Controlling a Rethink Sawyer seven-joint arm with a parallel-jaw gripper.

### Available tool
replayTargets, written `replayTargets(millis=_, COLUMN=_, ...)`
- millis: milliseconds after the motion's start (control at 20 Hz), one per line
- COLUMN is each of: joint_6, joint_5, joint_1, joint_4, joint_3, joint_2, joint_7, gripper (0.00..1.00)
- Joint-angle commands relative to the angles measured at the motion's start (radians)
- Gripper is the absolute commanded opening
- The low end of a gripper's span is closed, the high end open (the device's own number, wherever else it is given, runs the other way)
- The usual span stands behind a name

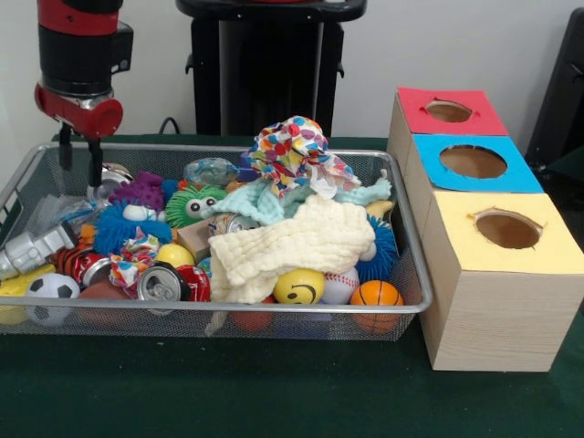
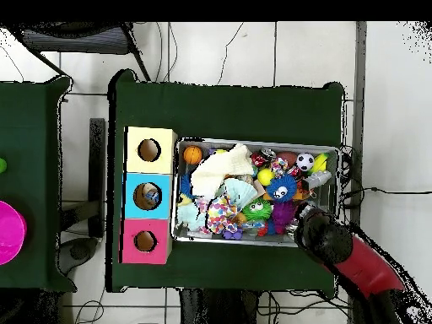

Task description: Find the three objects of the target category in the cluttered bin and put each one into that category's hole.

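The wire mesh bin (image 1: 274, 309) sits on the green table, piled with toys, cloths and cans; it also shows in the overhead view (image 2: 253, 142). My gripper (image 1: 80, 164) hangs over the bin's far left corner, open and empty, its tips just above a metal can (image 1: 114, 176). A see-through crinkly bottle (image 1: 212, 171) lies at the back, between a green fuzzy toy and a dotted cloth. Another clear crinkly piece (image 1: 57, 213) lies at the left, below the gripper. The blue hole (image 1: 473, 161) is in the middle box to the right. In the overhead view a glinting thing shows inside the blue hole (image 2: 148, 196). There my arm (image 2: 325, 240) hides the gripper.
The red hole (image 1: 448, 111) and the yellow hole (image 1: 507, 230) flank the blue one. A cream cloth (image 1: 301, 245), a dotted cloth (image 1: 297, 146), crushed red cans (image 1: 169, 281), balls and fuzzy toys fill the bin. The black pedestal (image 1: 269, 64) stands behind it.
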Motion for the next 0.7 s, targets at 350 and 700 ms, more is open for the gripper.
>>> replayTargets(millis=350, joint_6=0.030, joint_5=-0.011, joint_1=-0.006, joint_4=-0.024, joint_3=0.037, joint_2=0.065, joint_7=0.112, gripper=1.00)
replayTargets(millis=700, joint_6=-0.008, joint_5=-0.014, joint_1=-0.029, joint_4=-0.017, joint_3=0.062, joint_2=0.097, joint_7=0.115, gripper=1.00)
